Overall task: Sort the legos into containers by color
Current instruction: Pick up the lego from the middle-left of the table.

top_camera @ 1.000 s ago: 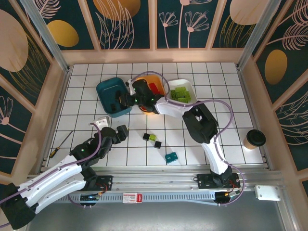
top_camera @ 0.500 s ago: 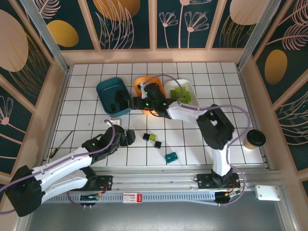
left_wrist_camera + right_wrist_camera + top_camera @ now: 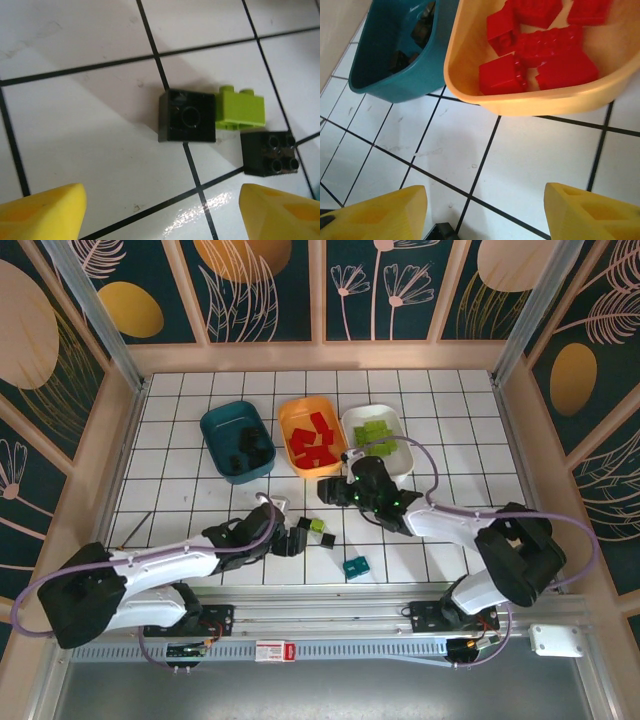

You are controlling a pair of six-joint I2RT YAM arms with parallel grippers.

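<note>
Legos [image 3: 248, 452], black ones, lie in the teal tub [image 3: 212, 430] at the far left. Right of it and nearer me, my left gripper [image 3: 292, 540] hangs low over the tiles, fingers spread and empty. A black brick [image 3: 187, 116] sits straight ahead of it, a lime brick [image 3: 240, 108] seemingly touches that one's right side, and a second black brick [image 3: 268, 152] lies just beside those. A teal brick [image 3: 355, 566] sits apart, nearer me. The orange tub [image 3: 286, 430] holds red bricks [image 3: 312, 440], and my right gripper [image 3: 330, 490] hovers in front of it, also spread wide and carrying nothing. The white tub [image 3: 372, 410] holds green bricks [image 3: 375, 433]. I judge the step in hand is picking up the first black brick. Next I should centre the left fingers over it, descend, and close without nudging the lime one.
</note>
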